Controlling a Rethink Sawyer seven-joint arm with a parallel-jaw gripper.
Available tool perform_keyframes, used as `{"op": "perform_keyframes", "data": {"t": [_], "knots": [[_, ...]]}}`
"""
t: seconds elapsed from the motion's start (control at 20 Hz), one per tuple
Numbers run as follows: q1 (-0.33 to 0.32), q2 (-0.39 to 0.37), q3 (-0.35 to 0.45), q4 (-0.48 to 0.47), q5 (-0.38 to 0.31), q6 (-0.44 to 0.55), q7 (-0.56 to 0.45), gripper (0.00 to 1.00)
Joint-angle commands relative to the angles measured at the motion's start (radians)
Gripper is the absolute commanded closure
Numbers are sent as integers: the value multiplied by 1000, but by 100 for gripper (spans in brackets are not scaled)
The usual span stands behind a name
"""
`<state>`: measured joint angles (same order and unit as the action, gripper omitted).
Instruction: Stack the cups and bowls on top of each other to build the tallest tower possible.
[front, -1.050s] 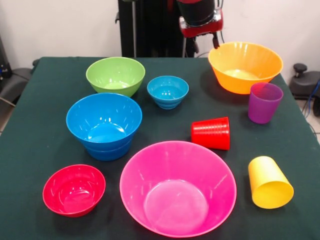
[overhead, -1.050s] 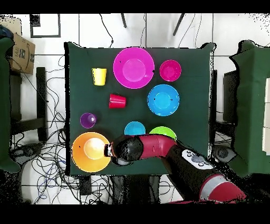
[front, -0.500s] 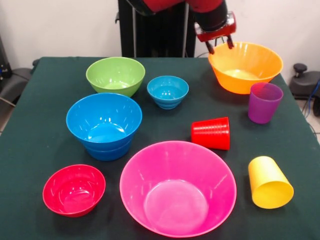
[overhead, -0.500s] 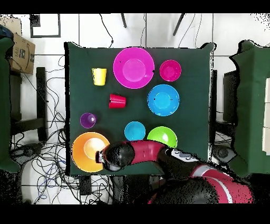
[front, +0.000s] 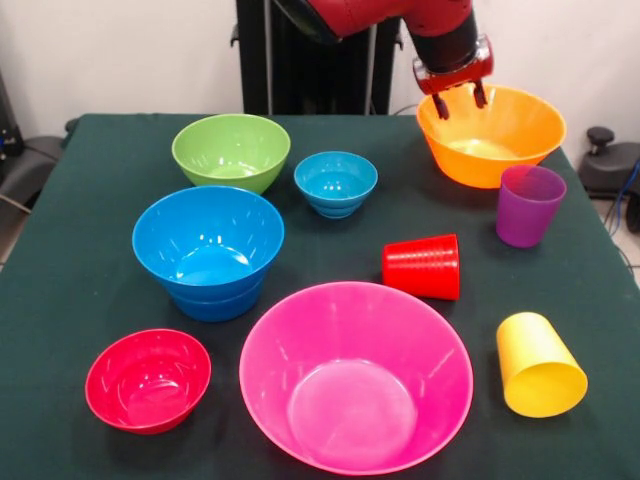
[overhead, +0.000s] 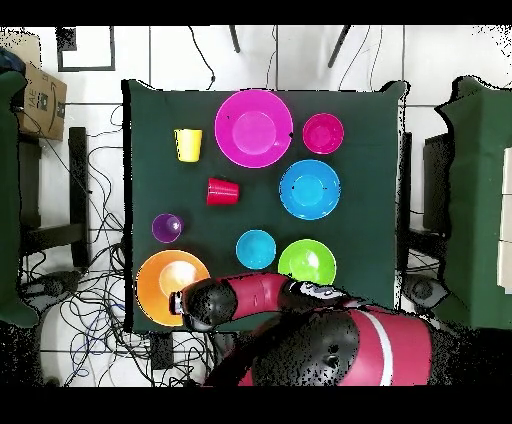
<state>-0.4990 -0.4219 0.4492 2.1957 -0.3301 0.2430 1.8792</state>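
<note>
My gripper (front: 460, 101) is open and hangs at the far left rim of the large orange bowl (front: 497, 150), both fingers just inside the rim. In the overhead view the gripper (overhead: 180, 302) sits at the orange bowl's (overhead: 165, 280) edge nearest the robot's base. Two blue bowls (front: 208, 250) sit nested, with the green bowl (front: 231, 152) and the small light-blue bowl (front: 335, 183) behind them. The large pink bowl (front: 355, 375) and the small red bowl (front: 148, 380) are at the front. The purple cup (front: 528, 205) stands upright. The red cup (front: 422, 266) and the yellow cup (front: 538, 365) lie on their sides.
The dark green table (front: 90, 260) carries everything. A cardboard box (overhead: 40, 100) and cables lie on the floor beside the table (overhead: 370, 110). Black equipment (front: 612, 160) stands off the right edge.
The arm has swung sideways along the table's far side and come lower, bringing the gripper from beside the orange bowl to its rim. No bowl or cup has moved.
</note>
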Motion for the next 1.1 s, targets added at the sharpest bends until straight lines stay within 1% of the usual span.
{"op": "perform_keyframes", "data": {"t": [0.05, 0.25, 0.45, 0.75, 1.0, 1.1], "knots": [[40, -26, -92, -46, -31, -53, 116, 0], [23, -102, -99, -28, -13, 20, 89, 0], [8, -156, -101, -17, 3, 76, 72, 0], [20, -202, -116, -21, 19, 115, 73, 0], [20, -204, -114, -26, 22, 123, 76, 0], [15, -216, -104, -18, 31, 139, 76, 0]]}}
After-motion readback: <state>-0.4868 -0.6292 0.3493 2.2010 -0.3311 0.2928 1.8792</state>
